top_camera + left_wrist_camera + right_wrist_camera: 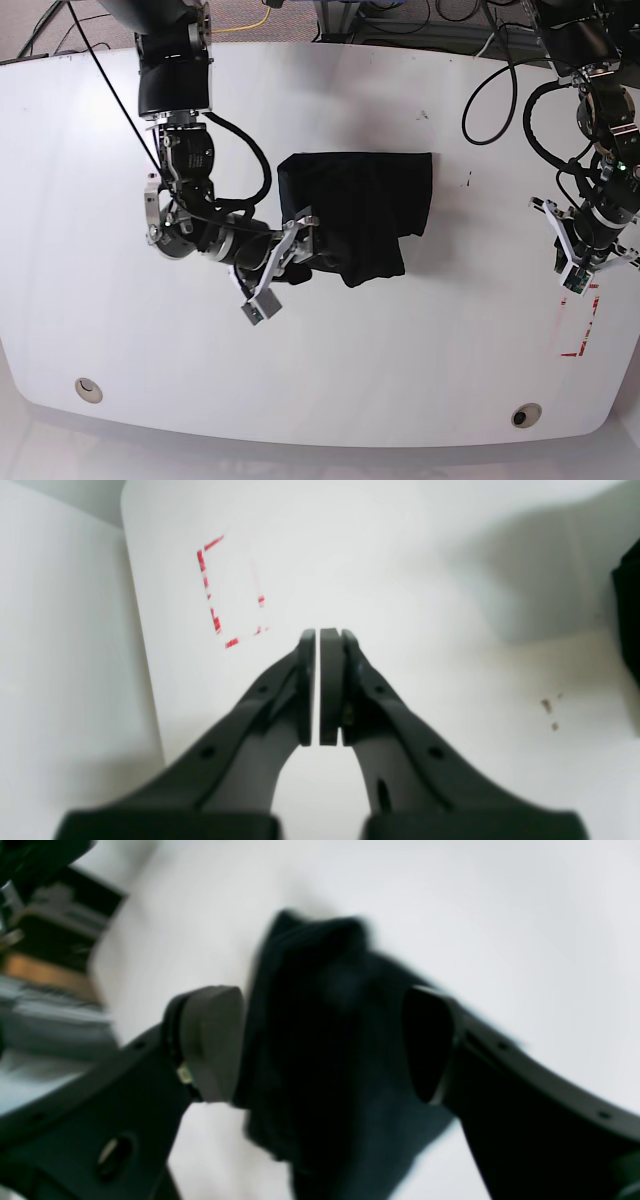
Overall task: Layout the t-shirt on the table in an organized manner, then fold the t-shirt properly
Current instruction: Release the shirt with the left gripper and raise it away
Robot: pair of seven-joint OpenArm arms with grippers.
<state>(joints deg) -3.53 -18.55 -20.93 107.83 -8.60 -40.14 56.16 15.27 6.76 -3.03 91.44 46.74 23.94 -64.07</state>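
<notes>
The black t-shirt (360, 205) lies bunched into a rough rectangle on the middle of the white table (420, 380). My right gripper (300, 240) sits at the shirt's lower-left edge. In the right wrist view, the right gripper (320, 1035) stands open, and the t-shirt (320, 965) lies on the table beyond the empty gap between its fingers (210, 1040). My left gripper (585, 262) hovers at the table's right side, far from the shirt. In the left wrist view, the left gripper (318, 632) is shut on nothing, with a sliver of the t-shirt (627, 610) at the frame's right edge.
A red dashed rectangle mark (580, 325) lies on the table just below the left gripper, also seen as the red mark (225, 590). Two round grommets (88, 389) (524, 413) sit near the front edge. Black cables (500, 90) loop over the back right.
</notes>
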